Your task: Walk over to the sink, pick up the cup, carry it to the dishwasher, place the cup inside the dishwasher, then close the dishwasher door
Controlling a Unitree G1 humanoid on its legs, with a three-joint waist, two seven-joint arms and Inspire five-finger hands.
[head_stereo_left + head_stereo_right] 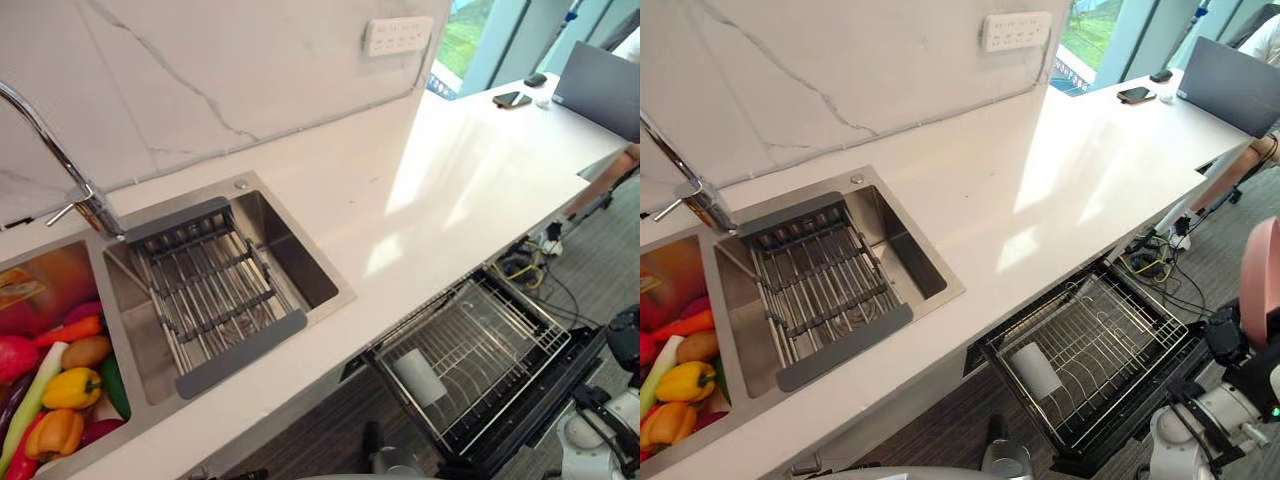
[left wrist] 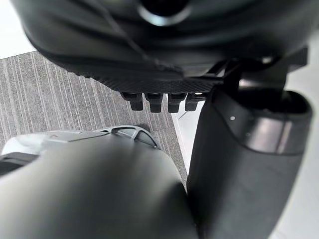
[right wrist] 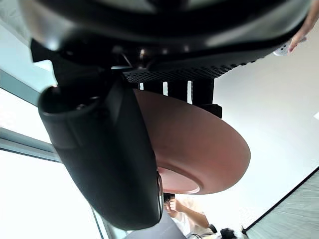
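Grips the pink plate in the right hand, thumb pressed on one side, fingers curled over the other. Carries nothing in the left hand, fingers loose. Looks light, stiff and smooth, probably breakable; calls for a firm hold across the rim. Shows the open dishwasher rack just below and left of the right hand, a white cup lying inside; farther that way, counter and sink.
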